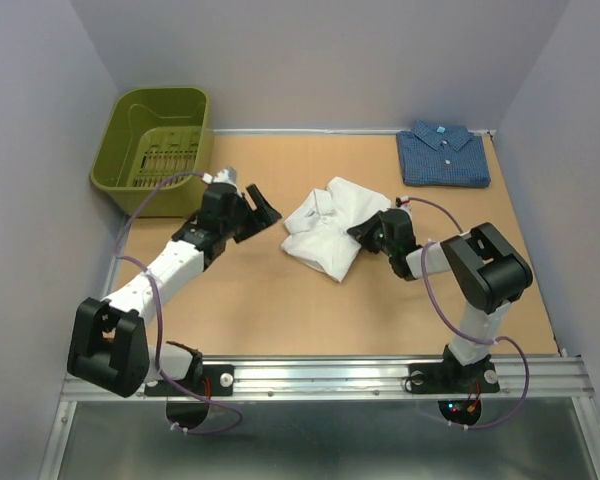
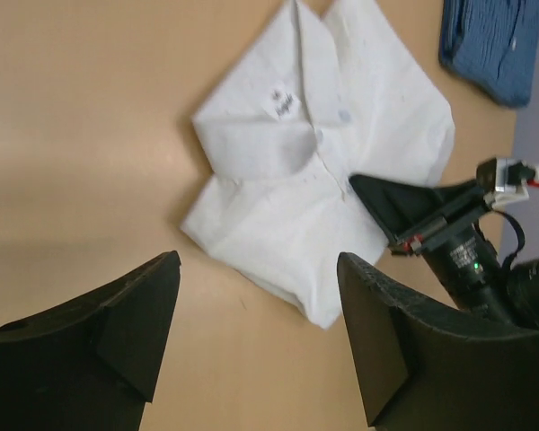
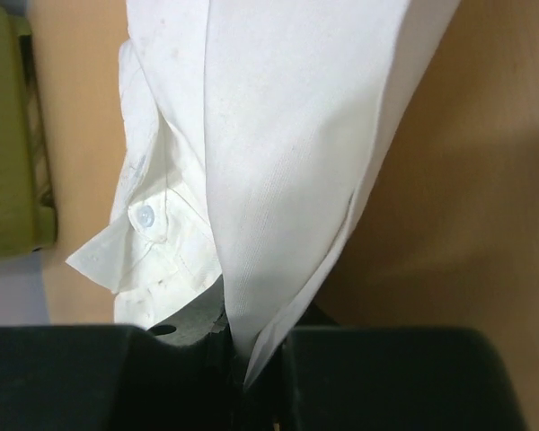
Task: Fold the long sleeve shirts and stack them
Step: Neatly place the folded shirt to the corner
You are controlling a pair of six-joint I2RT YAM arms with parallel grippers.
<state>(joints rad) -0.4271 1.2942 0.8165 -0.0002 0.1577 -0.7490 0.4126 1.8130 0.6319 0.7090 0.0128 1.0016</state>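
Right pincer (image 3: 251,359): pinching a folded edge of the thin white collared cloth shirt (image 1: 325,228), which lies half-folded mid-way across the tan counter (image 1: 280,310). Left pincer (image 2: 260,269): spread, just left of that shirt, apart from it. Dark blue patterned shirt (image 1: 443,155): folded, far right corner. Olive-green plastic basket (image 1: 155,140): far left corner.

blue shirt (image 2: 490,40): cut by frame edge | white shirt (image 2: 296,206) tag (image 2: 286,101): writing unreadable
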